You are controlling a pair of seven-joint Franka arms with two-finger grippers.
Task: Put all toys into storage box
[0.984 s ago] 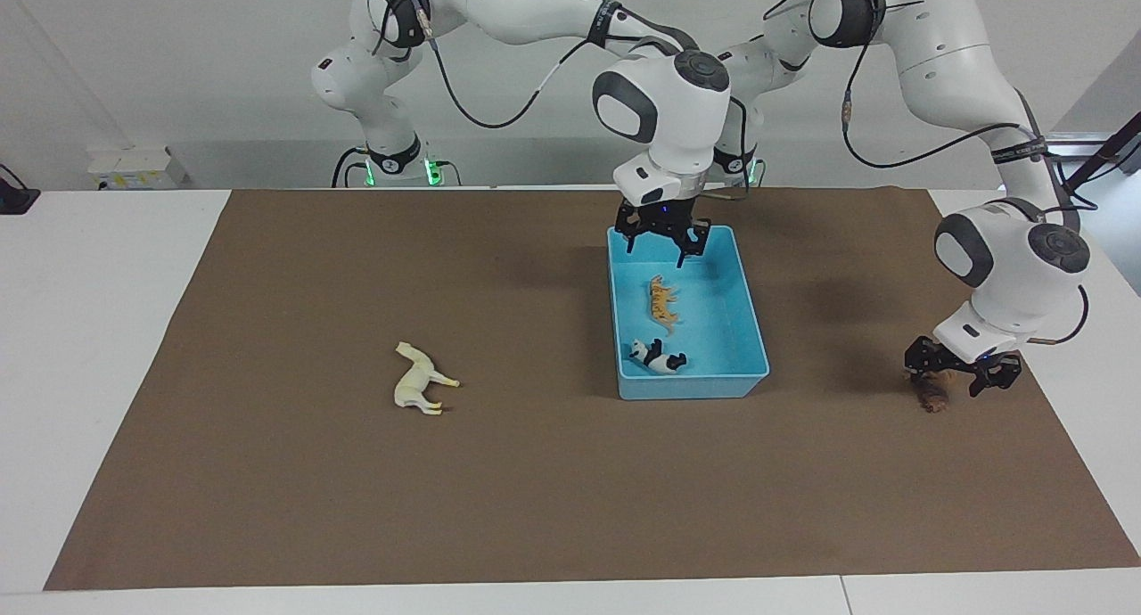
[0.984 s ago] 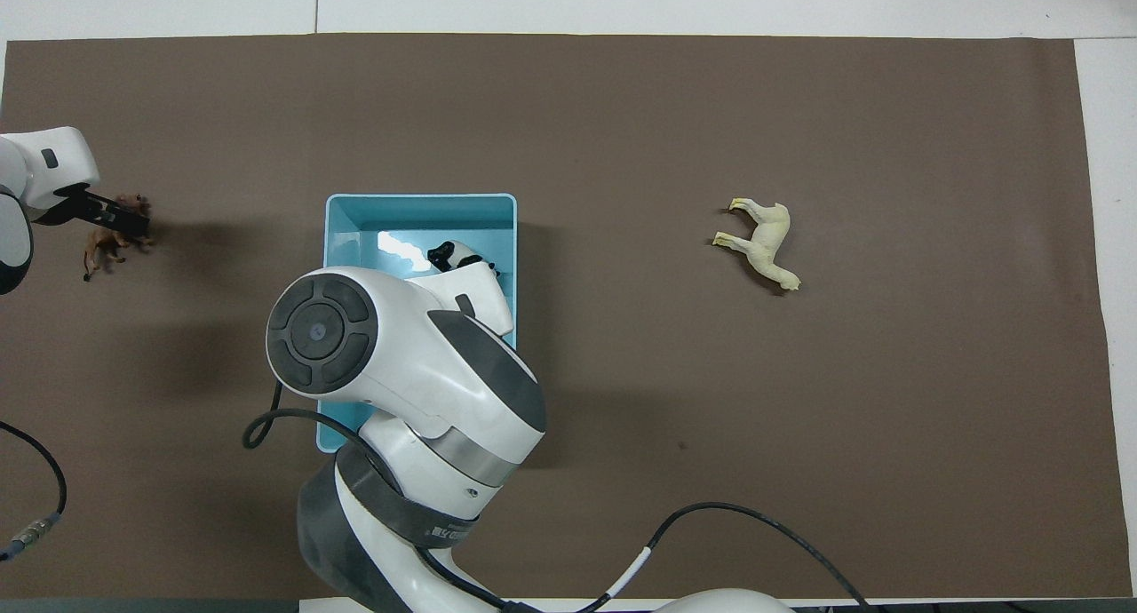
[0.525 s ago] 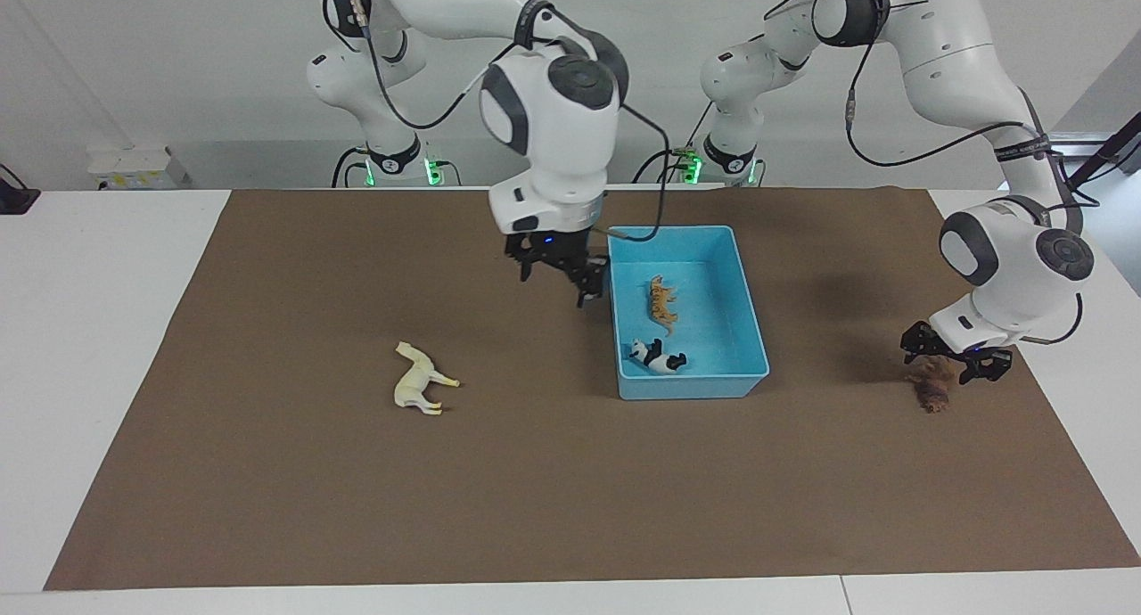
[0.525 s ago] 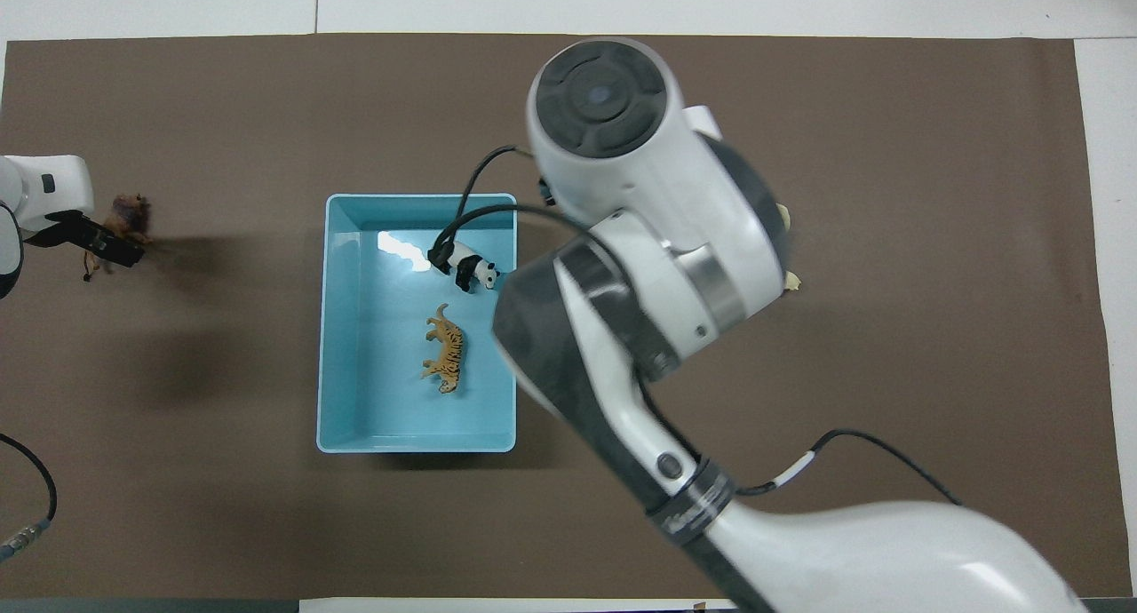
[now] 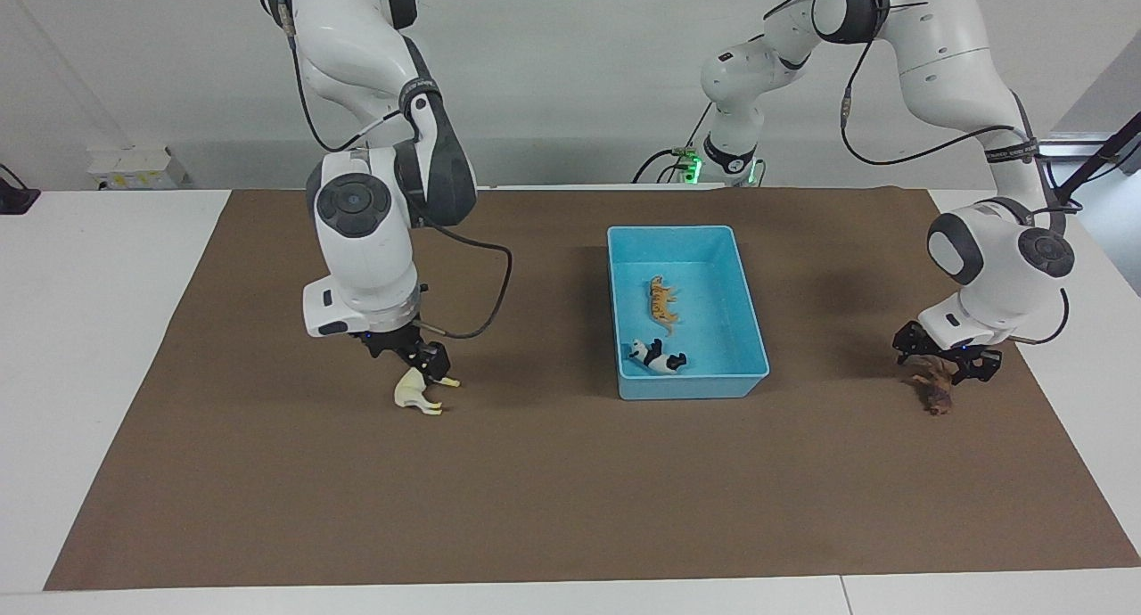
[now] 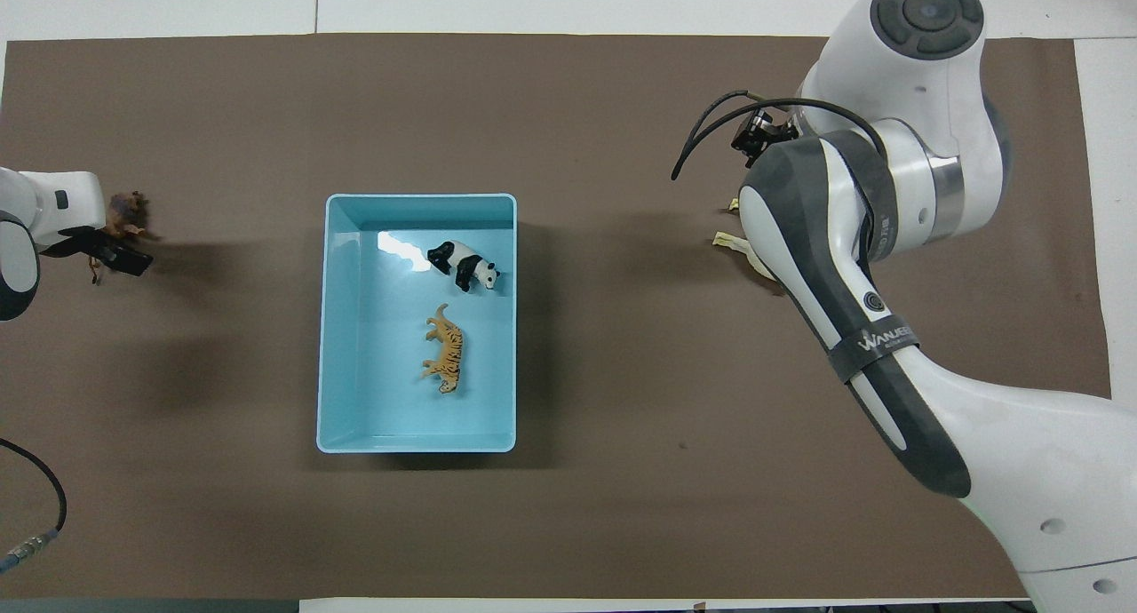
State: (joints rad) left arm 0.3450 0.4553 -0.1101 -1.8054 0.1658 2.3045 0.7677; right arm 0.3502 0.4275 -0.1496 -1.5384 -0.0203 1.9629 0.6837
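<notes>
The light blue storage box (image 5: 688, 386) stands mid-table, also in the overhead view (image 6: 417, 198). The orange tiger (image 5: 661, 301) (image 6: 444, 351) and the panda (image 5: 655, 356) (image 6: 464, 265) lie in it. The cream-white horse (image 5: 417, 394) lies on the mat toward the right arm's end; in the overhead view only its legs (image 6: 730, 238) show under the arm. My right gripper (image 5: 412, 364) is open, well above the horse's front half. The brown lion (image 5: 933, 394) (image 6: 126, 213) lies toward the left arm's end. My left gripper (image 5: 947, 361) (image 6: 99, 250) is open, just over the lion.
A brown mat (image 5: 570, 499) covers the white table (image 5: 98, 330). The right arm's cable (image 5: 495, 294) hangs over the mat between the horse and the box.
My right arm has swung from over the box to the horse and is still well above it. My left gripper has stayed at the lion, sinking slightly.
</notes>
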